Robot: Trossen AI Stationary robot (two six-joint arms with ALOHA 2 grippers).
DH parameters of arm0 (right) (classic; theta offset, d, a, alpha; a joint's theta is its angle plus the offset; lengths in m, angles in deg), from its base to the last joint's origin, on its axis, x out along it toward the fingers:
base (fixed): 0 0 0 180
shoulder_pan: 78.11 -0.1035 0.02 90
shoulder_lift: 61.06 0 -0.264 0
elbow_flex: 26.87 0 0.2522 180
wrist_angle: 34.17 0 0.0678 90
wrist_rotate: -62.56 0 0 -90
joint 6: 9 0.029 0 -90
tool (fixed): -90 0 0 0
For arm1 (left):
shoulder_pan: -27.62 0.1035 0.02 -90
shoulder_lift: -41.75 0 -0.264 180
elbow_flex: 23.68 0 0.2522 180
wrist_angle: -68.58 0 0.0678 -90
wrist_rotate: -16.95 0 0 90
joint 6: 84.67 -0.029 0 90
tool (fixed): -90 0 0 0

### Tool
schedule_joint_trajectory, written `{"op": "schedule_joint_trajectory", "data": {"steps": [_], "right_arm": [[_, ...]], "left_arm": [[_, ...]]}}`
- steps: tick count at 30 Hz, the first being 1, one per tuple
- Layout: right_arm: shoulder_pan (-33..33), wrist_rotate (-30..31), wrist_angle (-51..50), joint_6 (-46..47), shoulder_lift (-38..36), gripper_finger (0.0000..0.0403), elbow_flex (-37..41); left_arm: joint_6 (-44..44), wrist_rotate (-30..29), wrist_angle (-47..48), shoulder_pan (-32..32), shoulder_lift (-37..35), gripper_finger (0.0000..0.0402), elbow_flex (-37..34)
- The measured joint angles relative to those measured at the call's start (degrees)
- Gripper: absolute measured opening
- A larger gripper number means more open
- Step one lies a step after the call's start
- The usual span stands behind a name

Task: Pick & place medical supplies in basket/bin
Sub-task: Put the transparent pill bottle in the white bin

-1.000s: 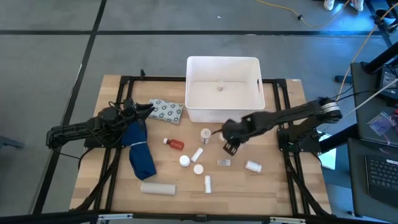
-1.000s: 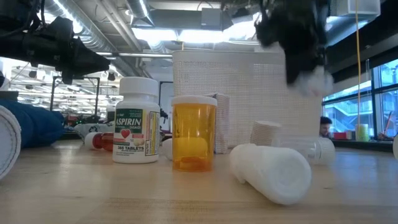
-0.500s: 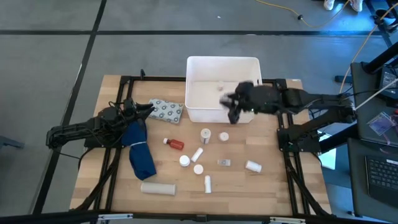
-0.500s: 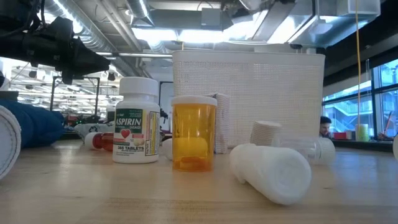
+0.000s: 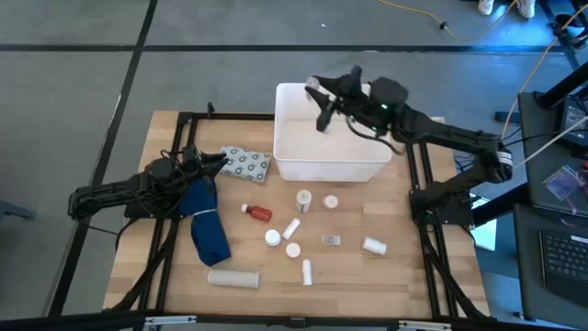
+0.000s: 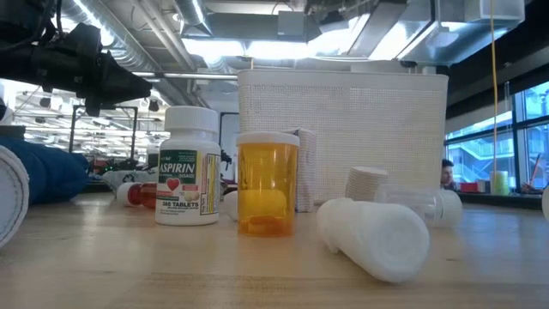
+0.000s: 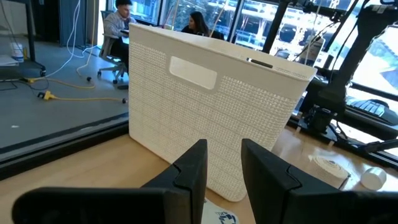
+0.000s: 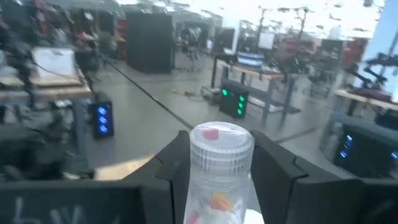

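Observation:
My right gripper (image 5: 322, 99) hangs high over the far left part of the white bin (image 5: 367, 167), shut on a small clear vial with a white cap (image 8: 221, 146). On the table in front of the bin lie the other medical supplies: a red-orange bottle (image 5: 258, 212), several white bottles (image 5: 303, 198), a white tube (image 5: 232, 277) and a dotted blister pack (image 5: 244, 163). My left gripper (image 7: 224, 171) rests open at the table's left, pointing at the bin's wall (image 7: 205, 118), with nothing between its fingers. My right gripper pinches the vial's clear body (image 8: 214, 193) between its two fingers, one on each side, below the cap. The fingers lie level, reaching from the table's right. The capped end sticks out past the fingertips. The vial is lifted clear, above the bin.
A long dark blue cloth (image 5: 207, 225) lies beside my left arm. In the low view an aspirin bottle (image 6: 188, 166), an amber vial (image 6: 267, 184) and a white bottle on its side (image 6: 375, 237) stand in front of the bin (image 6: 343, 137).
My right gripper has risen from among the loose bottles near the table's middle, carrying the vial. It has swung toward the far edge, over the bin, and tipped from pointing down to level. It has left the low view.

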State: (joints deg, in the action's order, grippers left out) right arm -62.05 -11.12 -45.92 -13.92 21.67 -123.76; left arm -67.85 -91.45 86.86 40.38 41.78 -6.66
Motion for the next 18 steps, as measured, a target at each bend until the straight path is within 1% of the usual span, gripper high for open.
{"op": "schedule_joint_trajectory", "data": {"steps": [6,10,15,18], "right_arm": [[5.77,-5.87,1.94,-1.89,7.38,0.0134,0.04],[8.36,-8.41,5.27,-1.13,11.26,0.0134,0.07],[10.83,-8.92,12.07,2.99,14.70,0.0134,0.07],[11.66,-8.89,14.51,3.20,16.37,0.0134,0.09]], "left_arm": [[0.00,0.00,0.00,0.00,0.00,0.0092,0.00],[0.00,0.00,0.00,0.00,0.00,0.0092,0.01],[0.00,0.00,0.00,0.00,0.00,0.0092,-0.01],[0.00,0.00,0.00,0.00,0.00,0.0092,0.00]]}}
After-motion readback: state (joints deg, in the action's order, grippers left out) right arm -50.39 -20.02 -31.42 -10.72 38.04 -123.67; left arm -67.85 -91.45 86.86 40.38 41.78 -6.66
